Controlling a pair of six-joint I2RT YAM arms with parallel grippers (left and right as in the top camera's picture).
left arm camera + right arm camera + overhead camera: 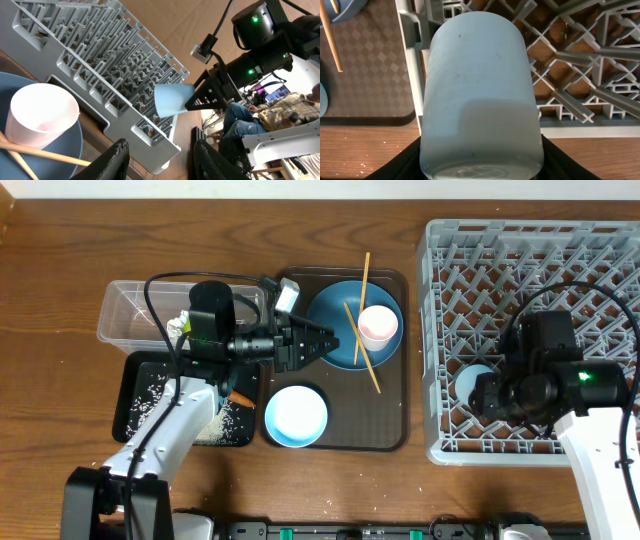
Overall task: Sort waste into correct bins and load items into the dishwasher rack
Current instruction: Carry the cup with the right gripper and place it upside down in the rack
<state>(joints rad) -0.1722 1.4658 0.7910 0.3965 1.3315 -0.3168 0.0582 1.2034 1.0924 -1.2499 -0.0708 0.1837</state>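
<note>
Right gripper (pixel 484 388): closed on the light blue cup (pixel 470 380), one finger seen on each side of it in the right wrist view. The cup is held over the left part of the dishwasher rack (pixel 560 250), near its front-left corner. Whether it touches the pegs cannot be told.

Left gripper (pixel 326 340): jaws are held moderately apart, with nothing between them. It is positioned over the brown tray (pixel 385 435), at the left edge of the blue plate (pixel 335 330) and pointed toward the rack.

On the brown tray:
- The blue plate is placed at the back.
- The pinkish-white cup (pixel 378 327) is stood upright on the plate's right side, mouth up.
- The chopsticks (pixel 362 295) are laid across the plate. One is angled up past the back rim, the other down-right onto the tray floor. Both pass just beside the pinkish cup.
- The pale blue bowl (pixel 296 416) is set at the front-left, apart from the plate.

Left of the brown tray:
- The clear tub (pixel 125 305) is placed at the back, with the foil wrapper (pixel 180 328) seen near its middle.
- The black tray (pixel 140 395) is placed in front of it, with rice (pixel 150 392) scattered inside.
- The carrot (pixel 240 398) is seen at the black tray's right edge, mostly hidden by the left arm.
</note>
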